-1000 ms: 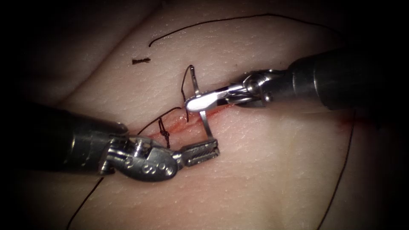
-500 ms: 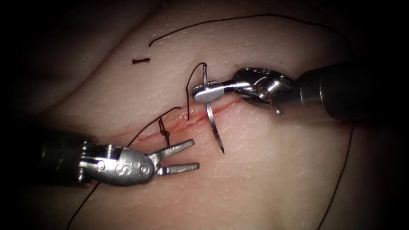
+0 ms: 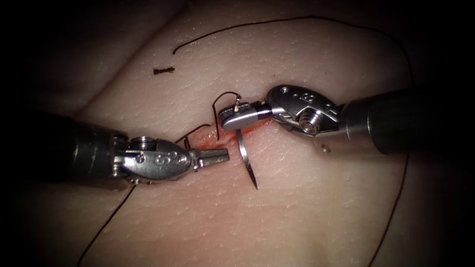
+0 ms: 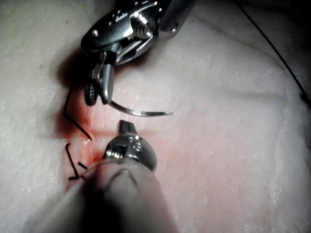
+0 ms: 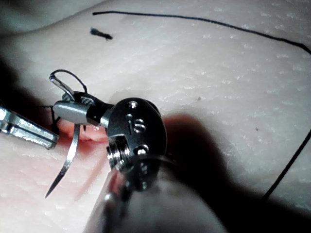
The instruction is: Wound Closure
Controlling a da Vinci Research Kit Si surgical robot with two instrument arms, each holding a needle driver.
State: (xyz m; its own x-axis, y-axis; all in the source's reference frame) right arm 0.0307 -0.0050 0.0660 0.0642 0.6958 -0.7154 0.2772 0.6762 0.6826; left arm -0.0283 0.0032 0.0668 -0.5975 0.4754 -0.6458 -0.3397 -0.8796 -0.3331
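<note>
**Right tool holds the needle over the cut; left tool closed and empty beside it**

The right tool reaches in from the right, its shaft near level and its wrist bent toward the cut. Its jaws are clenched on the needle near the thread end of the curve. The needle hangs free of the tissue: its body curves down from the jaws and its sharp tip points down over the skin just right of the cut, above the surface. The thread arcs from the needle's tail and drops into the cut, where red fluid lies.

The left tool comes in from the left, shaft low and almost level, its tip at the cut just left of the needle. Its jaws are pressed together and grasp nothing. A knot sits close by its wrist.

A cut end of thread lies well up on the tissue.
</note>
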